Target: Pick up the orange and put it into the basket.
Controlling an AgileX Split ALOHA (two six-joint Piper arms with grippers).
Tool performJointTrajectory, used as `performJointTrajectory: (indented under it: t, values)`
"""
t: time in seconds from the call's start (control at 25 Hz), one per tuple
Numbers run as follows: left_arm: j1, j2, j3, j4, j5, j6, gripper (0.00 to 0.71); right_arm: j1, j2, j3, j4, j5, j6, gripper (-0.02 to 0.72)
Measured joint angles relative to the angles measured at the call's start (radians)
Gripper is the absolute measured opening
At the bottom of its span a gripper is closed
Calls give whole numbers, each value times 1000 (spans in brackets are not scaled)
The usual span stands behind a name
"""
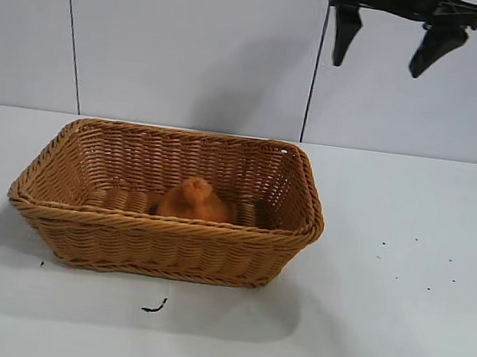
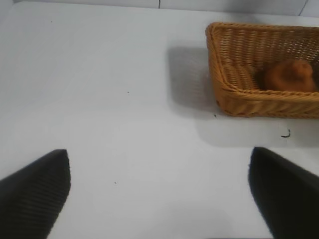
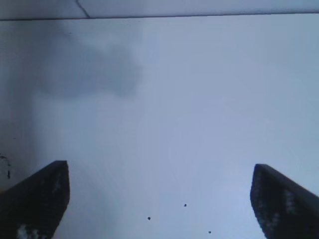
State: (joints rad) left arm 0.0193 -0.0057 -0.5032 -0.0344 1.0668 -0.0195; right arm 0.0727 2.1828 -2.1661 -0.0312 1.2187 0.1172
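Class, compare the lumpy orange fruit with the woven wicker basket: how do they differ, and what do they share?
The lumpy matte orange fruit is small; the tan woven wicker basket is far larger. The fruit is a rounded dome with a knob on top; the basket is rectangular and open. The fruit lies inside; the basket holds it. Both are warm orange-brown.

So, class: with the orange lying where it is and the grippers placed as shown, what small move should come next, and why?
Probably none but parking. The orange already lies inside the basket. The right gripper hangs open and empty, high above the table, so it can likely retreat. The left gripper is open over bare table.
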Motion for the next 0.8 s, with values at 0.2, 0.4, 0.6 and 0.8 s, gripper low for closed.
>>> performJointTrajectory:
  t: [0.2, 0.4, 0.6, 0.8]
  values:
    - [0, 0, 0, 0, 0, 0, 696, 13, -128, 198, 5, -2, -18, 682]
    - [0, 0, 0, 0, 0, 0, 696, 55, -339, 494, 16, -3, -22, 682]
    - [0, 0, 0, 0, 0, 0, 696, 89, -586, 805, 18, -3, -33, 682]
    - [0, 0, 0, 0, 0, 0, 696, 100, -861, 1105, 21, -3, -37, 681]
